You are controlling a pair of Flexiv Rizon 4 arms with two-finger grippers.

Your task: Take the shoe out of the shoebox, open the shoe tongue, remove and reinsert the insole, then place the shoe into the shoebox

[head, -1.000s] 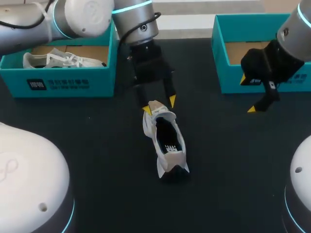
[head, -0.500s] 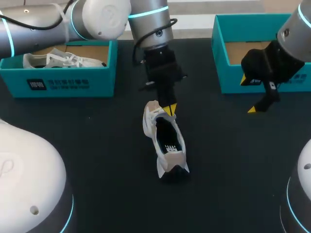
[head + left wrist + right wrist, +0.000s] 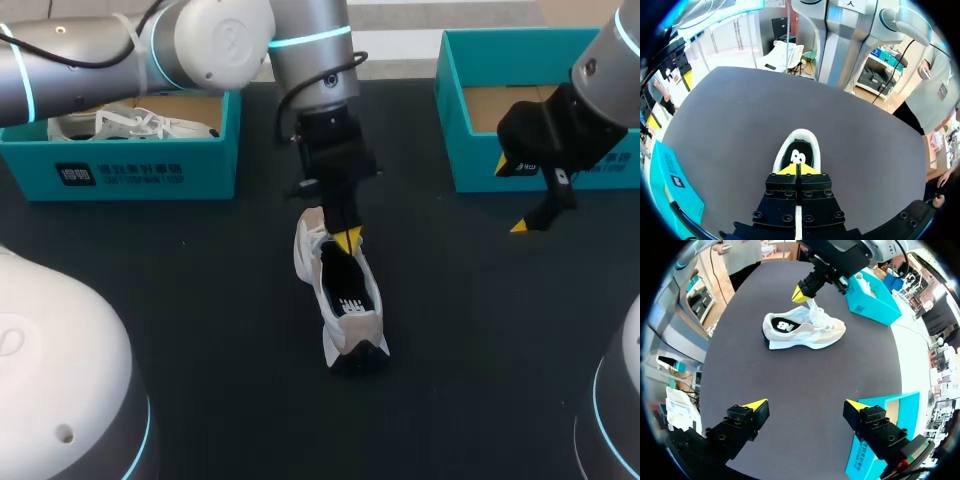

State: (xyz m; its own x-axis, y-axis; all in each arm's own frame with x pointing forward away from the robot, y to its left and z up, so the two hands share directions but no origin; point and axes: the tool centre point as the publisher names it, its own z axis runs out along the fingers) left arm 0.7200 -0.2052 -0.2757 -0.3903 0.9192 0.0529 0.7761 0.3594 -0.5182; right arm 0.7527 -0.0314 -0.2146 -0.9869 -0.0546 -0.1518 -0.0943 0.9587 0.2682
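One shoe [image 3: 340, 295] out on the black table [image 3: 200, 300], sole down, roughly midway between the two shoeboxes, heel end toward the robot, mouth facing up, printed insole [image 3: 347, 303] showing inside. Directly over its front half, the left gripper [image 3: 346, 238], with yellow tips pressed together on the tongue [image 3: 813, 307], drawn upright from the laces into those tips as seen in the right wrist view. In the left wrist view, only the heel half of the shoe ahead of the closed-up fingers, the pinched part hidden beneath them.

Well off to the shoe's right, the right gripper [image 3: 806, 405] — clear of the shoe, above bare table, fingers spread wide with nothing between them, just in front of the right shoebox [image 3: 468, 165]. That box teal, lidless, brown card floor showing. Over at the far left of the table, the left shoebox [image 3: 120, 172], likewise teal and lidless, a second shoe [image 3: 130, 125] in white lying inside it. Left arm [image 3: 200, 40] in from the left corner, passing above that box and bending down to the middle of the table.
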